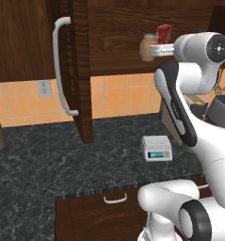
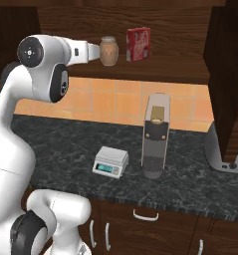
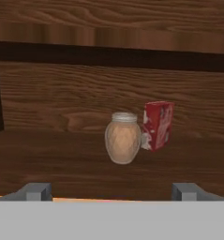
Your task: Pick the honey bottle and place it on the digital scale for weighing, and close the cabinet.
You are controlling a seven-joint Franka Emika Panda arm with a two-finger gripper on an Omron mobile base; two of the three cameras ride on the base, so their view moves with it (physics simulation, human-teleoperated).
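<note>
Standing upright, honey bottle (image 3: 123, 139) lid-up on cabinet (image 3: 62, 159) shelf.

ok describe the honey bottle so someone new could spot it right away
Look inside the open dark wood cabinet above the counter, on its shelf. The honey bottle stands upright there, left of a red box. It is the rounded tan jar with a pale lid, not the flat-sided red carton.

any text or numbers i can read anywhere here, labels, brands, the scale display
None can be read.
Red box: pale markings on its front, too blurred to read.
Digital scale: teal display shows no legible digits.
Honey bottle: no label visible.
Coffee machine: no lettering visible.
</note>
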